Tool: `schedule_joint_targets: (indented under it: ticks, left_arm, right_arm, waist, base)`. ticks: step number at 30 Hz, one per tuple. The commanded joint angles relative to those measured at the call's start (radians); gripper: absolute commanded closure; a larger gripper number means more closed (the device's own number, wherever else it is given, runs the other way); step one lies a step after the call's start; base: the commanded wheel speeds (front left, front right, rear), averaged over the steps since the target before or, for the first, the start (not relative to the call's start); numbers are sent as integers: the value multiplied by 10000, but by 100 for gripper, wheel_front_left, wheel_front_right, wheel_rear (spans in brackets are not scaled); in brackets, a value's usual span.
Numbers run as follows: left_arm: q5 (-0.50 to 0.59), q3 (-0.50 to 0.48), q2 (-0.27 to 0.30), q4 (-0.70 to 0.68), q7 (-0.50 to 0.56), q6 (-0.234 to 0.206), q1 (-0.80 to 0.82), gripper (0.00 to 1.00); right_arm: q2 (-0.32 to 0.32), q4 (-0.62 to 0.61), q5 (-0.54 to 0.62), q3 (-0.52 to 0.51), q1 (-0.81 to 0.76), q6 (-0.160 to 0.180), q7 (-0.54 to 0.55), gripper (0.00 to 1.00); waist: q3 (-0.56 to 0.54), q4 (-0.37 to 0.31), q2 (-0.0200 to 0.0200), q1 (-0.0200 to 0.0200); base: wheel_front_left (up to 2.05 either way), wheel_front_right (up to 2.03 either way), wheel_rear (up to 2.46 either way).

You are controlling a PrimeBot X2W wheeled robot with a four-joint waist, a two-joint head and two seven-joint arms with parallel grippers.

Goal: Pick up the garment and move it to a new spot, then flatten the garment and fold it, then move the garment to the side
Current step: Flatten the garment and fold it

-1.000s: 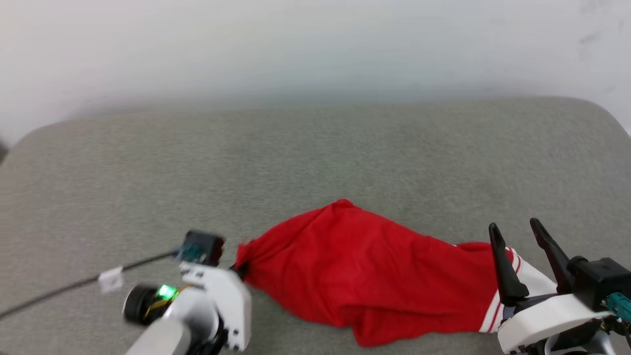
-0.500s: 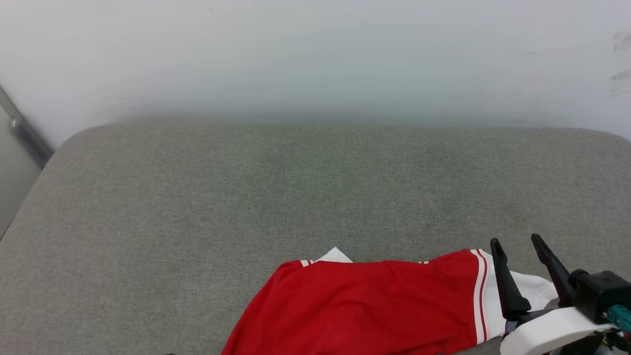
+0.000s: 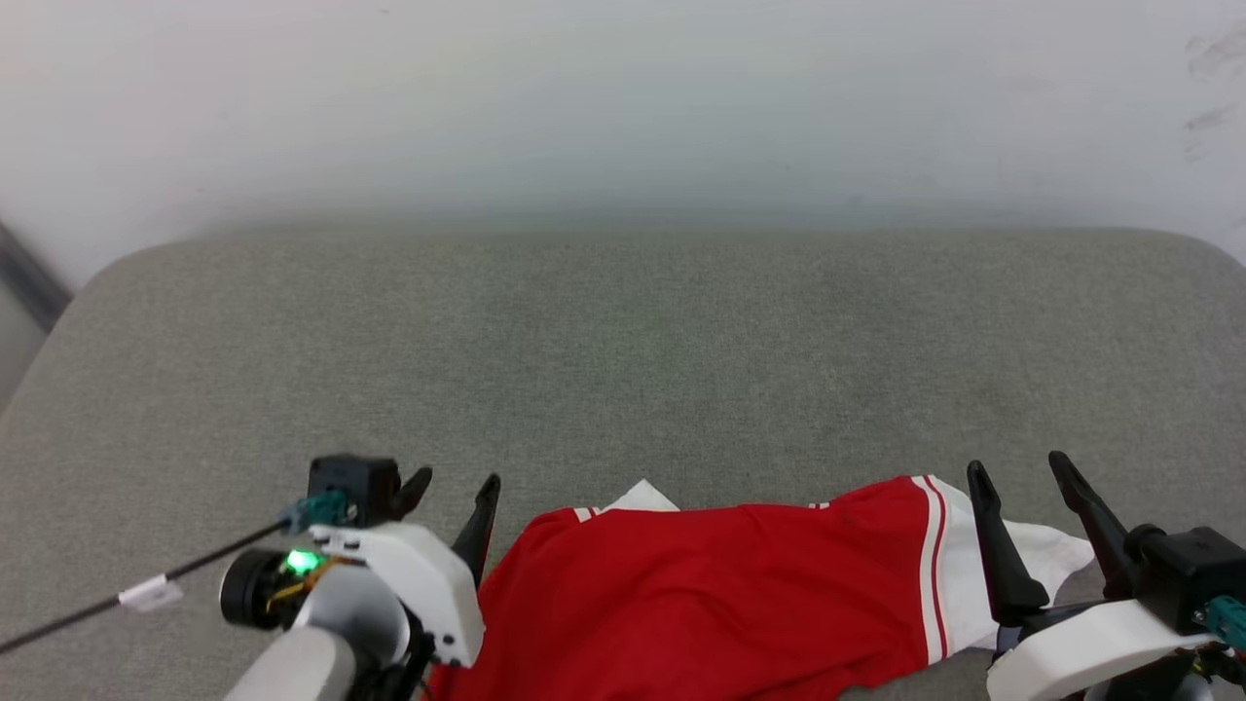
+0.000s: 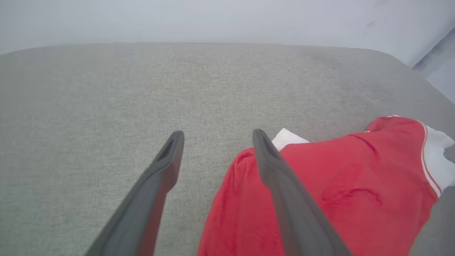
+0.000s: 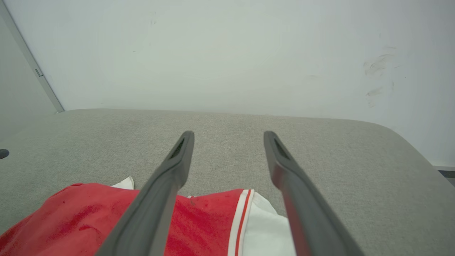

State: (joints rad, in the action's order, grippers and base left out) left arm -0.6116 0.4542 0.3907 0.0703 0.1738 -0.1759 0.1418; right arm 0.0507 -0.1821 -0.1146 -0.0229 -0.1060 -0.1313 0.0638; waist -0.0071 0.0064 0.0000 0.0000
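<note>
My read: red white-sleeved jersey T-shirt [image 3: 720, 594] lies rumpled on grey padded surface [image 3: 623, 341], long axis left-right between claws. Left claw [image 3: 455, 482] spread, empty, beside left end; right claw [image 3: 1015, 472] spread, empty, over white-sleeve end.

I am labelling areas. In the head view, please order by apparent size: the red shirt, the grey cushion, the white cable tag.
Largest: grey cushion.
Next: red shirt, though the bottom edge cuts it off.
Smallest by far: white cable tag.
</note>
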Motion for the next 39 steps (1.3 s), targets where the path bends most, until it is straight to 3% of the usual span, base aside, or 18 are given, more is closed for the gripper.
schedule_joint_targets:
  ticks: [1, 12, 19, 20, 21, 22, 23, 24, 29, 32, 33, 39]
  left_arm:
    - [155, 147, 14, 196, 185, 274, 745, 0]
    - [92, 1258, 258, 2463, 2373, 2132, 3293, 0]
    - [-563, 2022, 353, 3696, 4499, 2833, 3592, 0]
    - [-656, 2156, 359, 3730, 4749, 2875, 3530, 6]
    - [-783, 2290, 351, 3752, 5015, 2929, 3471, 27]
    - [-890, 2407, 353, 3751, 5231, 2964, 3413, 54]
    - [-965, 2490, 370, 3729, 5346, 2988, 3382, 63]
    - [-1025, 2551, 368, 3691, 5393, 3013, 3363, 100]
    - [-660, 2412, 490, 3329, 4548, 2808, 3692, 100]
    - [-289, 2112, 546, 3130, 3648, 2267, 3853, 100]
    - [-289, 2112, 546, 3130, 3648, 2267, 3853, 100]
    - [-145, 1328, 786, 2423, 2359, 1115, 3267, 100]
  right_arm:
    - [-8, -94, 80, 92, 164, 9, 26, 0]
    - [-10, 101, 40, 372, 798, 9, -220, 0]
    - [-9, 479, -93, 404, 1015, 9, -397, 0]
    - [-9, 535, -101, 376, 1020, 9, -396, 0]
    - [-9, 578, -100, 359, 1024, 10, -413, 0]
    - [-9, 620, -109, 350, 1043, 9, -431, 0]
    - [-9, 660, -122, 348, 1064, 9, -443, 0]
    - [-9, 713, -139, 347, 1082, 9, -452, 0]
    - [-9, 878, -173, 264, 1049, 9, -436, 0]
    - [-7, 957, -206, 242, 945, 10, -381, 0]
    - [-7, 957, -206, 242, 945, 10, -381, 0]
    - [-9, 1029, -214, 140, 790, 9, -271, 0]
  waist:
    - [343, -190, 0, 0]
    - [1590, -916, 0, 0]
    - [1949, -1177, 0, 0]
    - [1961, -1185, 0, 0]
    - [1962, -1189, 0, 0]
    - [1958, -1188, 0, 0]
    - [1950, -1187, 0, 0]
    - [1918, -1184, 0, 0]
    - [1696, -996, 0, 0]
    - [1507, -796, 0, 0]
    - [1507, -796, 0, 0]
    - [1069, -350, 0, 0]
  base:
    - [0, 0, 0]
    - [0, 0, 0]
    - [0, 0, 0]
    - [0, 0, 0]
    - [0, 0, 0]
    - [0, 0, 0]
    - [0, 0, 0]
    - [0, 0, 0]
    - [0, 0, 0]
    - [0, 0, 0]
    - [0, 0, 0]
    - [0, 0, 0]
